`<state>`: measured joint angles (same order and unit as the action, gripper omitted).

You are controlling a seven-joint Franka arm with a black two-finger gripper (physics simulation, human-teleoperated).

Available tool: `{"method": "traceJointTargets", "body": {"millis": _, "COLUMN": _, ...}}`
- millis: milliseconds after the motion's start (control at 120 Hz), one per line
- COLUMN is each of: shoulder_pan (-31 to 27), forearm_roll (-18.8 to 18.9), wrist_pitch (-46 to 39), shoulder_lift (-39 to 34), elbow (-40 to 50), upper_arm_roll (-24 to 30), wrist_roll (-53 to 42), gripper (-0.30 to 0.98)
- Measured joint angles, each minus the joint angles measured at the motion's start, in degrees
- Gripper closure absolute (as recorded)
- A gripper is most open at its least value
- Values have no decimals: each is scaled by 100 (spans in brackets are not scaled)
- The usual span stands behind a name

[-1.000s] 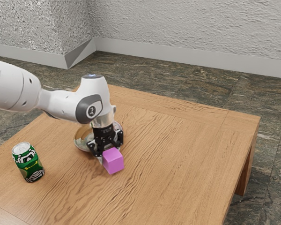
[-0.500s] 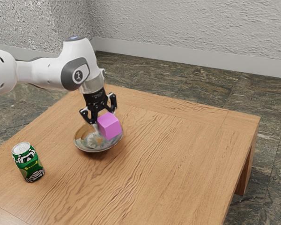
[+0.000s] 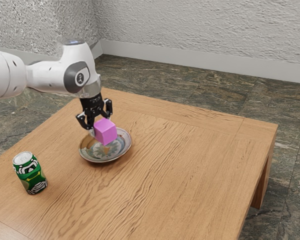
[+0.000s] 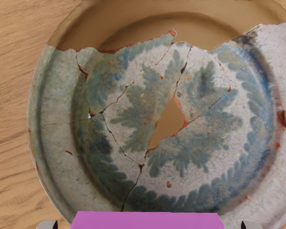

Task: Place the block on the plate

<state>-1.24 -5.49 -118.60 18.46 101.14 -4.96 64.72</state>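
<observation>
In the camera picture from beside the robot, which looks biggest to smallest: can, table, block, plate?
Largest to smallest:
1. Table
2. Plate, counting its whole outline, partly hidden
3. Can
4. Block

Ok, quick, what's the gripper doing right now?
Gripper: jaws closed on the pink block, holding it up over the plate, not released.

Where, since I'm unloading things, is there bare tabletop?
Bare wood runs from the plate to the table edge at the exterior view's right; a narrower patch separates plate and green can. Crowded: above the plate, where the hand holds the block.
</observation>
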Motion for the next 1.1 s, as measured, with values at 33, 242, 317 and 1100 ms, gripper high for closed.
{"method": "traceJointTargets", "body": {"millis": 33, "shoulder_pan": -20, "forearm_roll": 1, "wrist_pitch": 2, "shoulder_lift": 84, "elbow": -47, "upper_arm_roll": -2, "wrist_roll": 1, "gripper": 32}}
{"method": "traceJointTargets", "body": {"millis": 242, "shoulder_pan": -191, "forearm_roll": 5, "wrist_pitch": -5, "shoulder_lift": 618, "elbow": -400, "upper_arm_roll": -52, "wrist_roll": 4, "gripper": 32}}
{"method": "traceJointTargets", "body": {"millis": 317, "shoulder_pan": -228, "forearm_roll": 8, "wrist_pitch": -9, "shoulder_lift": 813, "elbow": -510, "upper_arm_roll": -56, "wrist_roll": 5, "gripper": 32}}
{"method": "traceJointTargets", "body": {"millis": 1100, "shoulder_pan": -292, "forearm_roll": 22, "wrist_pitch": 23, "shoulder_lift": 1337, "elbow": -935, "upper_arm_roll": -139, "wrist_roll": -57, "gripper": 7}}
